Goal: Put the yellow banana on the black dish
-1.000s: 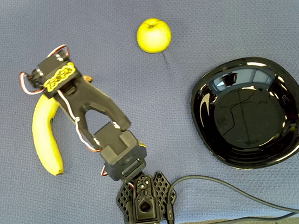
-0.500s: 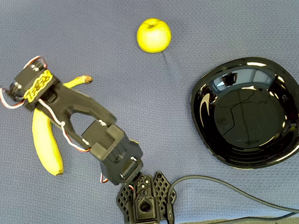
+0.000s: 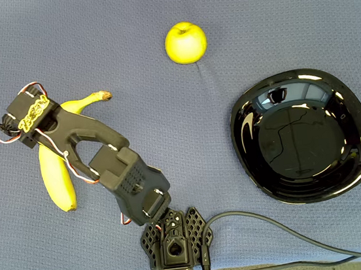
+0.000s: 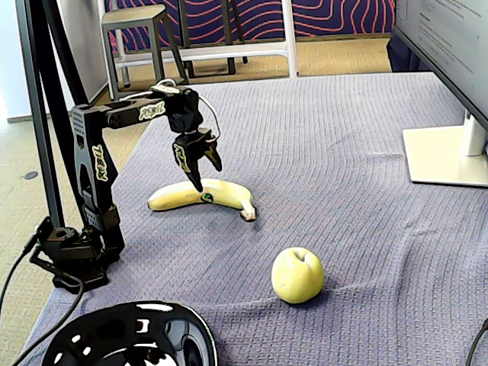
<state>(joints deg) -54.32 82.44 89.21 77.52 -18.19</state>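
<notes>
you've got the gripper (image 4: 200, 174) hanging just above the middle of the yellow banana (image 4: 204, 196) with its 2 fingers spread and nothing between them, which looks like a line-up for a grasp across the fruit's narrow width. the banana lies flat on the blue cloth (image 3: 152, 13), stem toward the apple (image 3: 185, 42), while the black dish (image 3: 302, 134) sits bare well apart on the other side of the arm's base, so a long carry awaits you.
</notes>
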